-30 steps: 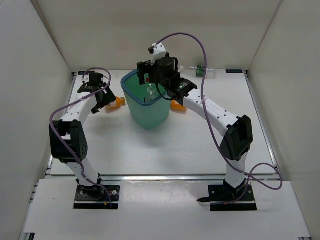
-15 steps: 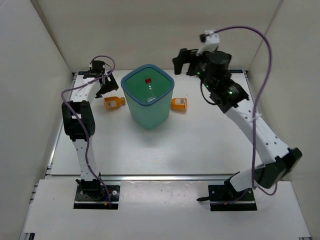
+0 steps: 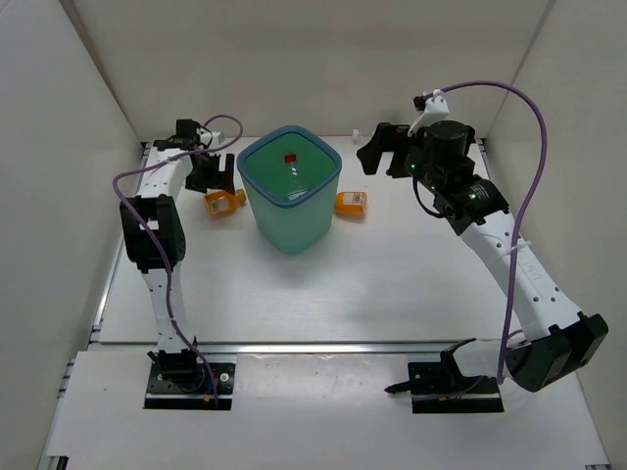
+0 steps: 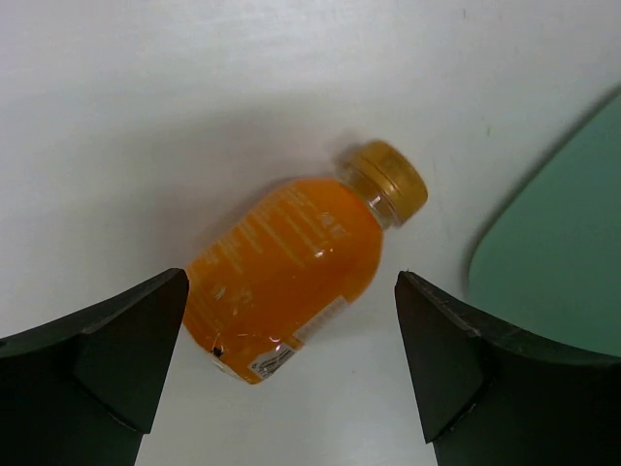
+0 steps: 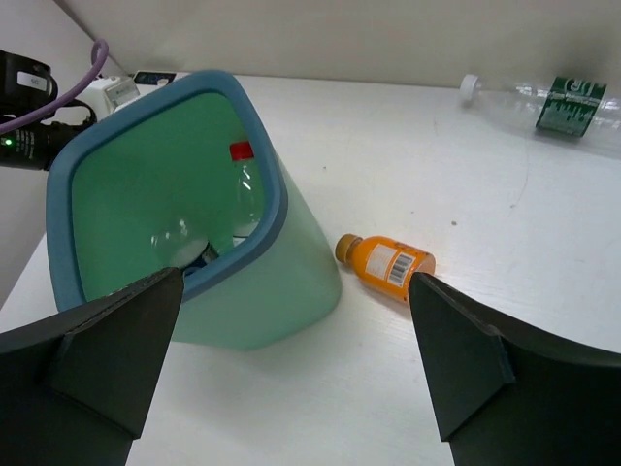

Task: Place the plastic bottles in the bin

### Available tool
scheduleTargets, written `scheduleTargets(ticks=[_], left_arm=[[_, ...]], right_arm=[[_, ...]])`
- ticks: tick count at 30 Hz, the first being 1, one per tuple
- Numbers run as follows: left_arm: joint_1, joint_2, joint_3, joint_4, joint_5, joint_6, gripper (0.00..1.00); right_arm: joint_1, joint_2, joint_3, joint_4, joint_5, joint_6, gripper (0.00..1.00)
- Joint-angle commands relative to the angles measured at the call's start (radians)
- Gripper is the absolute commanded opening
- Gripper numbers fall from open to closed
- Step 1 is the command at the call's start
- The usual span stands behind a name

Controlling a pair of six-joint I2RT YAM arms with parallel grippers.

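**Left arm.** My left gripper (image 4: 291, 291) hangs open above the table (image 3: 323, 284). Its two dark fingers (image 4: 107, 359) fill the lower corners of the wrist view, spread wide and holding nothing. The first orange bottle (image 4: 291, 267) lies on its side in the gap, touching neither finger. Its cap points to the upper right of the frame. White table shows all round the bottle, and a bare strip separates the cap from the bin (image 4: 563, 252) at the right edge. In the top view this gripper (image 3: 211, 176) sits at upper left, near the side wall (image 3: 88, 98), with the bottle (image 3: 223, 202) just left of the bin.

**Right arm.** My right gripper (image 5: 296, 282) is raised and open, with nothing between its fingers. In the top view it (image 3: 377, 152) is at upper right of the bin, well clear of the rim.

**Bin and bottles.** The bin (image 3: 333, 162) stands upright at centre back, mouth unobstructed. A clear bottle with a red cap (image 5: 243, 175) lies inside, and a second clear shape (image 5: 179, 238) lies lower down. I cannot read its label. The second orange bottle (image 5: 388, 264) lies on its side just right of the bin, cap toward it and not touching. The green-label bottle (image 5: 563, 102) lies on its side at the upper right of the right wrist view, near the back wall. The lower half of the table in the top view holds only the arms.
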Motion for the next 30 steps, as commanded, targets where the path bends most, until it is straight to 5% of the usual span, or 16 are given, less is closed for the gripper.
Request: scheduleTargets(ticks=[1, 7, 13, 15, 18, 22, 26, 30], left_arm=[[0.016, -0.028, -0.025, -0.057, 0.106, 0.089, 0.98], [-0.015, -0.019, -0.081, -0.041, 0.043, 0.073, 0.99], [-0.079, -0.067, -0.212, 0.066, -0.184, 0.017, 0.99], [-0.088, -0.068, -0.220, 0.080, -0.196, -0.006, 0.92], [-0.078, -0.074, -0.230, 0.090, -0.191, -0.063, 0.63], [-0.064, -0.157, -0.258, 0.130, -0.244, -0.099, 0.48], [-0.052, -0.283, -0.264, 0.111, -0.431, -0.164, 0.50], [-0.044, -0.308, 0.034, -0.009, -0.493, -0.252, 0.50]], right_arm=[[-0.017, -0.012, -0.016, 0.033, -0.054, 0.026, 0.99], [-0.029, -0.026, -0.049, 0.053, -0.073, 0.033, 0.99], [-0.095, -0.091, -0.142, 0.106, -0.110, 0.078, 0.99], [-0.092, -0.104, -0.160, 0.107, -0.099, 0.085, 1.00], [-0.077, -0.120, -0.181, 0.081, -0.042, 0.059, 0.99], [-0.104, -0.147, -0.214, 0.063, -0.054, 0.065, 1.00], [-0.143, -0.184, -0.263, 0.027, -0.053, 0.078, 0.99], [-0.183, -0.227, -0.321, 0.024, -0.064, 0.076, 0.99]])
